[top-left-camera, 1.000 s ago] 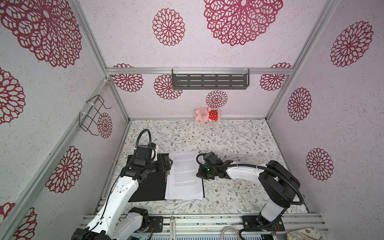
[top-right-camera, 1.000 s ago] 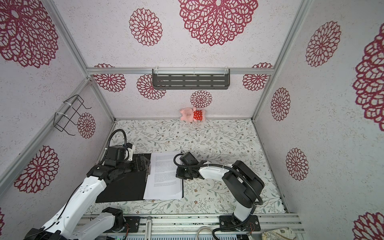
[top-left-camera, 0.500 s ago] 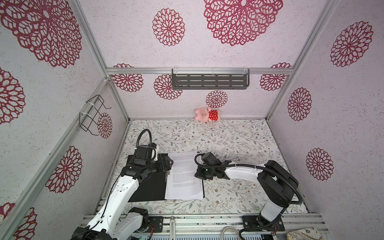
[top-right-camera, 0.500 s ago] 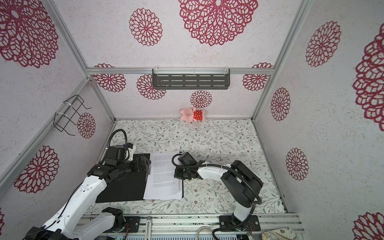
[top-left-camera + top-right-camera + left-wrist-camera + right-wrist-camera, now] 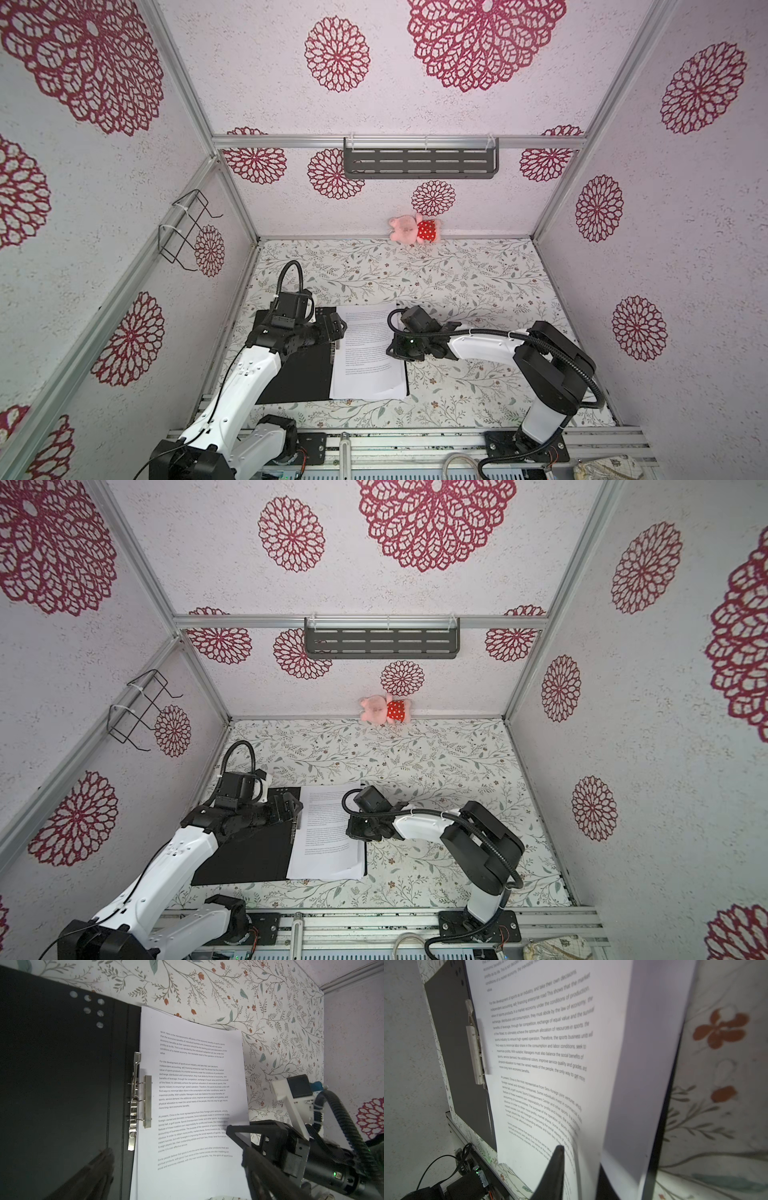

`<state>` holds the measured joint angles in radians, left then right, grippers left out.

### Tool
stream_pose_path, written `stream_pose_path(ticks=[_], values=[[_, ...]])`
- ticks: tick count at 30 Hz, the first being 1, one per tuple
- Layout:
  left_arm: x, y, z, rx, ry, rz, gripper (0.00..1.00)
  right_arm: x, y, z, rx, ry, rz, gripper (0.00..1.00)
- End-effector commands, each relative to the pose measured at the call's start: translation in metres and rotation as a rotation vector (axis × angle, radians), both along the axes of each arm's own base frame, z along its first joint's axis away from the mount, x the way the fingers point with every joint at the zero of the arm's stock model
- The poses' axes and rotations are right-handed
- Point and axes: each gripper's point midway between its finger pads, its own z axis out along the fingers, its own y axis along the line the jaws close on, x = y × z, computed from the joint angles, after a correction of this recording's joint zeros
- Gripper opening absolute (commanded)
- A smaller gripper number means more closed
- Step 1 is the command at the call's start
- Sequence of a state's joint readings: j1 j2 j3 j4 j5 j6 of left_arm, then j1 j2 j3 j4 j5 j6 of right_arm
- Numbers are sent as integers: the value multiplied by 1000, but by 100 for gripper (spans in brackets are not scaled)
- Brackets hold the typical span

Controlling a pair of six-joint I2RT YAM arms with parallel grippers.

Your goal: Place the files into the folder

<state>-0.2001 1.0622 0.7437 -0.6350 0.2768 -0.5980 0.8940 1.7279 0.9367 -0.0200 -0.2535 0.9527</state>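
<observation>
The folder [image 5: 299, 374] [image 5: 245, 858] lies open at the front left of the table, black inside up, with a metal spine clip [image 5: 137, 1101] [image 5: 475, 1053]. The files [image 5: 368, 353] [image 5: 324, 837], a stack of white printed sheets, lie on the folder's right half, next to the clip. My left gripper [image 5: 334, 328] [image 5: 176, 1178] hovers open above the spine, holding nothing. My right gripper [image 5: 391, 352] [image 5: 581, 1159] is at the files' right edge. Its jaws stand apart around the slightly lifted sheet edges [image 5: 623, 1105].
A pink plush toy [image 5: 413, 229] lies against the back wall. A grey shelf [image 5: 419, 163] hangs above it, and a wire rack [image 5: 187, 232] is on the left wall. The metal rail [image 5: 374, 440] with the arm bases runs along the front.
My right gripper has crept slightly left at the files' edge and its jaws have parted. The left arm has sunk and turned slightly.
</observation>
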Motion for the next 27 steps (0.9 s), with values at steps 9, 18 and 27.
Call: stream_pose_path(ticks=[9, 18, 27], values=[[4, 0, -33, -95, 57, 169, 99, 4, -17, 19, -61, -68, -35, 64], [28, 19, -59, -26, 89, 306, 90, 20, -43, 20, -78, -105, -57, 84], [29, 42, -86, 17, 162, 427, 24, 34, -60, 13, -26, -98, -92, 90]])
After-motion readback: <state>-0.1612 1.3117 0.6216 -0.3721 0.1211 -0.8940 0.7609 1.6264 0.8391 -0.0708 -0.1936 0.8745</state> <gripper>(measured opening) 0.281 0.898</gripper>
